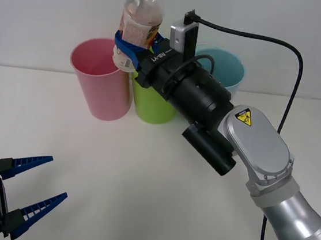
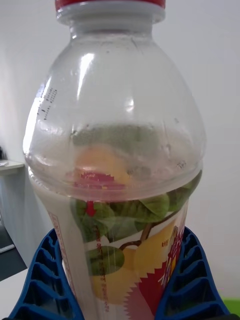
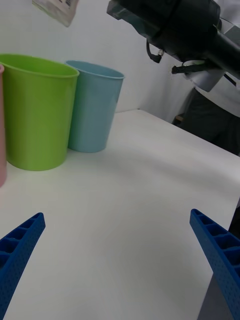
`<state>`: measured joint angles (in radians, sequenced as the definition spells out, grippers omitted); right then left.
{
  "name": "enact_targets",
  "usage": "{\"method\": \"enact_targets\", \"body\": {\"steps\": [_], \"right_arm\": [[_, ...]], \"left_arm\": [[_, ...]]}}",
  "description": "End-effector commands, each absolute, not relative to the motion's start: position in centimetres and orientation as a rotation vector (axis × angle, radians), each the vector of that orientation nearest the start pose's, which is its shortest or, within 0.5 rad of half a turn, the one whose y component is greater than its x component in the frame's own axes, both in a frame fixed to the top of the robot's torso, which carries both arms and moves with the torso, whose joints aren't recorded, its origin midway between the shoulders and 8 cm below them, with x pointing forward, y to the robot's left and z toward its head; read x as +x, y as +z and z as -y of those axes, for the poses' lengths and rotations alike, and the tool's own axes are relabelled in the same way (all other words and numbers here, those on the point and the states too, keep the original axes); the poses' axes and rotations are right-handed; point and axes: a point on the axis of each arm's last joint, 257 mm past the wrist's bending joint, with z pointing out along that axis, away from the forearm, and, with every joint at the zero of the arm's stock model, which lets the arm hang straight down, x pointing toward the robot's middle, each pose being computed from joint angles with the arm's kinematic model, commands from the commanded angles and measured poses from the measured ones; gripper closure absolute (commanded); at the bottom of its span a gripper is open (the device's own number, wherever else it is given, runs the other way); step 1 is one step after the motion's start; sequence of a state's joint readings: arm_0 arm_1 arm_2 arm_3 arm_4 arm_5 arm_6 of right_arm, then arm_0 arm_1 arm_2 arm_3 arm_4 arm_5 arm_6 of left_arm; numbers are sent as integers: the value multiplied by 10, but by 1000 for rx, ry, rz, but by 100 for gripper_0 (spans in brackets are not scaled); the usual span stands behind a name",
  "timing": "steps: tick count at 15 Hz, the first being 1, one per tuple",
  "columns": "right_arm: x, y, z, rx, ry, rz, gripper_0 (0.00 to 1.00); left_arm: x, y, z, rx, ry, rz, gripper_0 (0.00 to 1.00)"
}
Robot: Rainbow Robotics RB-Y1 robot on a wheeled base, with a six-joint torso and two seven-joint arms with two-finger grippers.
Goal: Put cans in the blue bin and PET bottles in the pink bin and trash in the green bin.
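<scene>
Left gripper (image 1: 39, 190): lower left of the front view, well above the table (image 1: 140, 199), fingers wide apart, holding nothing; probably parked there to leave room for the other arm.

Right gripper (image 1: 131, 50): upper centre of the front view, raised above the bins, at the end of the arm reaching in from the lower right; blue fingers (image 2: 47, 280) closed on the bottle, one on each side of its labelled lower body.

Bottle (image 1: 140, 19): upright, red cap on top, clear above and label below; held high, likely so that it passes over the rims; now above the gap between pink and green bin, slightly toward pink.

Pink bin (image 1: 98, 81): upper left of centre, standing upright, just beside the green one; right place for the bottle.

Green bin (image 1: 150, 104): centre, partly behind the gripper.

Blue bin (image 1: 227, 67): right of green, farthest back, partly hidden by the arm.

Next move, as a guess: small shift left, then release.
</scene>
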<state>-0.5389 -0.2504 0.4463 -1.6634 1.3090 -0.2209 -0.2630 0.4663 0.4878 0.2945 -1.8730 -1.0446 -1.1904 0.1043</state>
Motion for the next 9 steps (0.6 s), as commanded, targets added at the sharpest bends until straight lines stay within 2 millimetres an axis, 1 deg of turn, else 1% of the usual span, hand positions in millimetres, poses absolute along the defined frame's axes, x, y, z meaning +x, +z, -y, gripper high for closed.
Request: {"method": "enact_targets", "body": {"steps": [1, 2, 5, 9], "right_arm": [[531, 29, -108, -587, 751, -1127, 100], [537, 29, -113, -581, 751, -1137, 100], [563, 27, -141, -573, 738, -1184, 100], [582, 19, -170, -577, 714, -1239, 100]], "left_arm": [[300, -196, -229, 683, -784, -1559, 0], [300, -196, -229, 683, -784, -1559, 0], [300, -196, -229, 683, -784, -1559, 0], [300, -196, -229, 683, -784, -1559, 0]]}}
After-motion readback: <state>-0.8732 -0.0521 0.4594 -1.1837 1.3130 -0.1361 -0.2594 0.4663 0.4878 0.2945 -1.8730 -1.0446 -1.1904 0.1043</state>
